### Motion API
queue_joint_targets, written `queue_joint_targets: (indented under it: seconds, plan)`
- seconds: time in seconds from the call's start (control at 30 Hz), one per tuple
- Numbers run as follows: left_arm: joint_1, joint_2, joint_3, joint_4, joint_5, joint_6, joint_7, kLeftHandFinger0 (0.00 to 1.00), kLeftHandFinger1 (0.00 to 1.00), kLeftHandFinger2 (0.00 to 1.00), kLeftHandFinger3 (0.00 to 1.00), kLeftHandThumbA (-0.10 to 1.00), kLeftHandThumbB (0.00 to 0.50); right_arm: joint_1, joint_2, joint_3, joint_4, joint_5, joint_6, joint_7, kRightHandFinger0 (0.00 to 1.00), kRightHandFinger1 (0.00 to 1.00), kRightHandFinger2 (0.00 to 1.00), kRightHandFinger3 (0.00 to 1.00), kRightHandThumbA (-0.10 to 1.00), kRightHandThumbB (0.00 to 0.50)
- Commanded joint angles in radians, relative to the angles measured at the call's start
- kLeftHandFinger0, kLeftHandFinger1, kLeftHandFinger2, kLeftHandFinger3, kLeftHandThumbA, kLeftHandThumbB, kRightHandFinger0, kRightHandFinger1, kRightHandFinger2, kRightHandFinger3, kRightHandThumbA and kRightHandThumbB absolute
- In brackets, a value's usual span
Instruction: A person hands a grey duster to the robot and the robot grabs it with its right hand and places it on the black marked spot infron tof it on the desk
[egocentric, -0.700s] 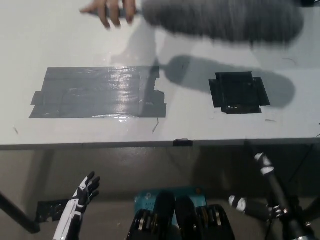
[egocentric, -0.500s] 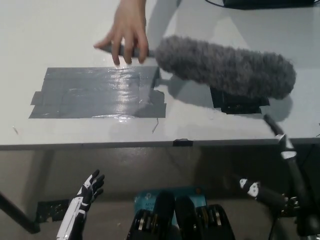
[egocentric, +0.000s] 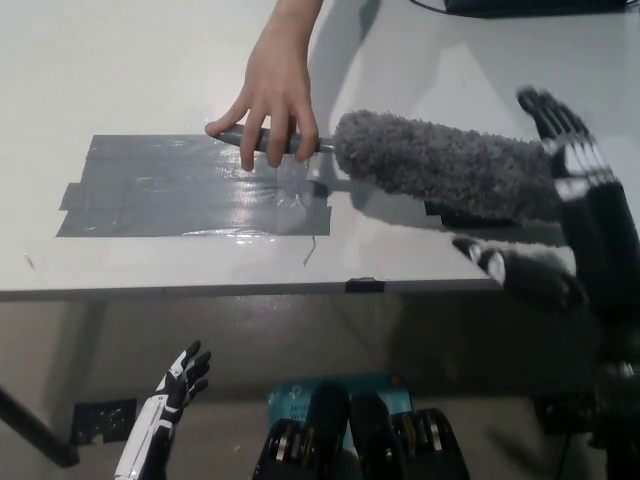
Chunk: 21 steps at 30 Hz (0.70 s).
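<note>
A person's hand (egocentric: 272, 95) holds the grey duster (egocentric: 440, 165) by its thin handle, low over the white desk (egocentric: 120, 60). The fluffy head points right and covers most of the black marked spot (egocentric: 452, 212). My black right hand (egocentric: 570, 215) is raised at the duster's right end, open, fingers spread around the tip without closing on it. My white left hand (egocentric: 165, 405) hangs open below the desk edge at lower left.
A large patch of grey tape (egocentric: 190, 185) lies on the desk left of the duster. The desk's front edge (egocentric: 300, 288) runs across the middle of the picture. A dark object (egocentric: 540, 6) sits at the far right top.
The person lowered the duster toward me. My right hand rose from below the desk edge up to the duster's right end. The left hand stayed put.
</note>
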Motion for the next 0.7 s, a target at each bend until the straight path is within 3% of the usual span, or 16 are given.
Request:
queue_joint_targets:
  seconds: [0.0, 0.17, 0.47, 0.67]
  plan:
    - [-0.019, 0.010, -0.002, -0.039, -0.016, 0.003, -0.019, 1.00, 1.00, 1.00, 1.00, 1.00, 0.289, -0.260, -0.037, 0.055, 0.208, -0.283, 0.181, 0.099, 1.00, 1.00, 1.00, 1.00, 1.00, 0.482]
    - [-0.027, 0.013, -0.004, -0.037, -0.007, -0.004, -0.020, 1.00, 1.00, 1.00, 1.00, 1.00, 0.285, -0.375, -0.048, 0.106, 0.438, -0.271, 0.253, 0.127, 1.00, 1.00, 1.00, 1.00, 1.00, 0.500]
    - [-0.048, 0.011, 0.001, -0.033, 0.001, -0.004, -0.013, 1.00, 1.00, 1.00, 1.00, 1.00, 0.279, -0.480, -0.048, 0.154, 0.693, -0.171, 0.292, 0.145, 1.00, 1.00, 1.00, 1.00, 1.00, 0.500]
    - [-0.056, 0.017, 0.001, -0.026, -0.003, -0.007, -0.021, 1.00, 1.00, 1.00, 1.00, 1.00, 0.272, -0.484, -0.068, 0.197, 0.725, -0.111, 0.334, 0.294, 1.00, 1.00, 1.00, 1.00, 1.00, 0.500]
